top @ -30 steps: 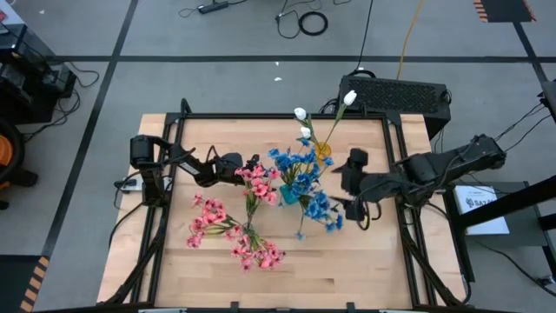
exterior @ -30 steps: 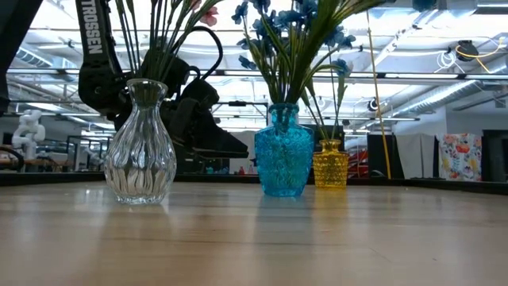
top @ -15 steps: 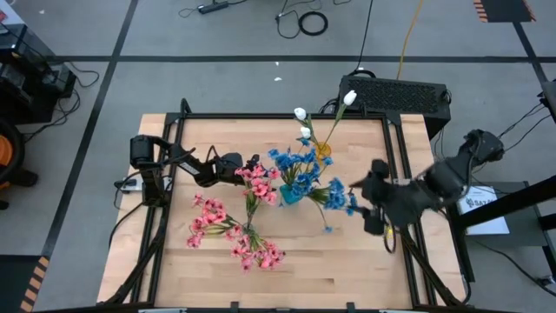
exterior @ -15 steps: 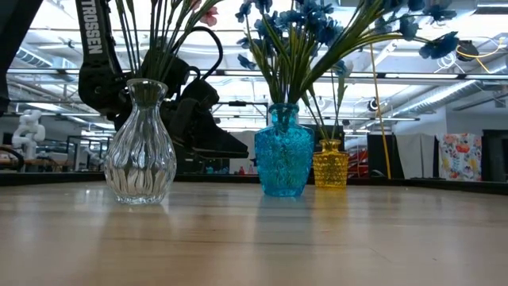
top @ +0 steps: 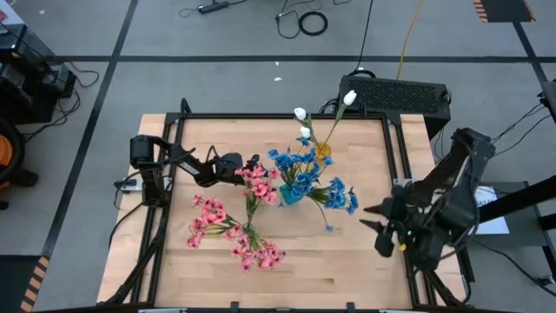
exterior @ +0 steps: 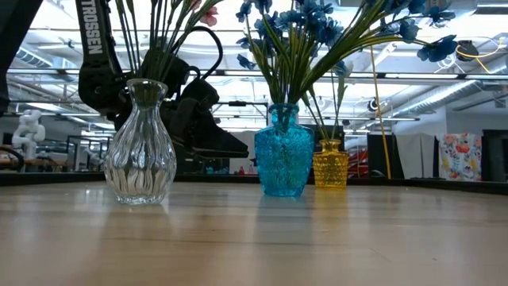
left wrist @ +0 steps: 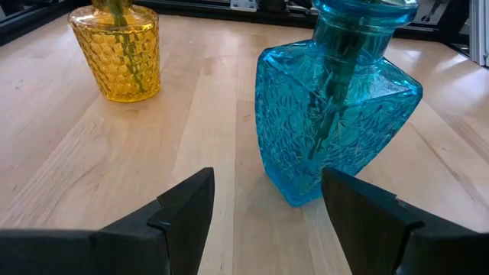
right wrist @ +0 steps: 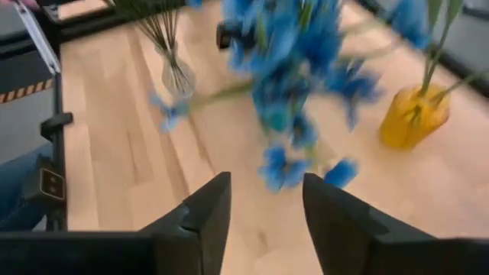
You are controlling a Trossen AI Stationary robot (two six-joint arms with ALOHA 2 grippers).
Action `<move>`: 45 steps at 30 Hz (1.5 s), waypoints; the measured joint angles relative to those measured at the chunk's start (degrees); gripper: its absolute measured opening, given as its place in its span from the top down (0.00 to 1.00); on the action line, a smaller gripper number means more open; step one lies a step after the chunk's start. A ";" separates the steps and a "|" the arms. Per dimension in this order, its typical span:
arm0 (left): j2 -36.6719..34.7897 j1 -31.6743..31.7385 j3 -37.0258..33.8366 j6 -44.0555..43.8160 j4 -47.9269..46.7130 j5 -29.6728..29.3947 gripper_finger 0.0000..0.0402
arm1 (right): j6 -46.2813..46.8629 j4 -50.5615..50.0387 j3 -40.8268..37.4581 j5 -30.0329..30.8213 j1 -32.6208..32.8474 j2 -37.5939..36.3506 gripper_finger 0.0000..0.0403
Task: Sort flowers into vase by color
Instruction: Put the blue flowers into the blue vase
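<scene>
**Flowers stand sorted in three vases**

On the wooden desk (top: 287, 269), the bright blue sprays (top: 306, 178) sit in the textured blue glass vase (exterior: 284, 151), the pink clustered sprays (top: 248, 222) in the ribbed clear glass vase (exterior: 140, 143), and the white tulip buds (top: 302, 115) in the yellow dimpled vase (exterior: 330, 164). The right pincer (top: 380, 228) hangs at the desk's right edge, fingers spread and empty. The left pincer (top: 252, 165) waits beside the pink blossoms, spread wide.
</scene>
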 joint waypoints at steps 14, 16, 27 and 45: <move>0.00 0.00 0.00 -0.03 0.07 -0.02 0.38 | -11.09 75.13 -35.62 20.05 -5.54 12.27 0.49; 0.00 0.00 0.00 -0.05 0.08 -0.02 0.38 | -14.49 81.44 -37.85 24.21 -7.97 15.18 0.44; 0.00 0.00 0.00 -1.10 0.07 -0.02 0.38 | -37.70 109.45 -38.41 37.07 -15.96 27.16 0.29; 0.00 0.00 0.00 -1.06 0.32 -0.02 0.38 | -54.03 115.66 -32.94 37.68 -18.86 27.23 0.48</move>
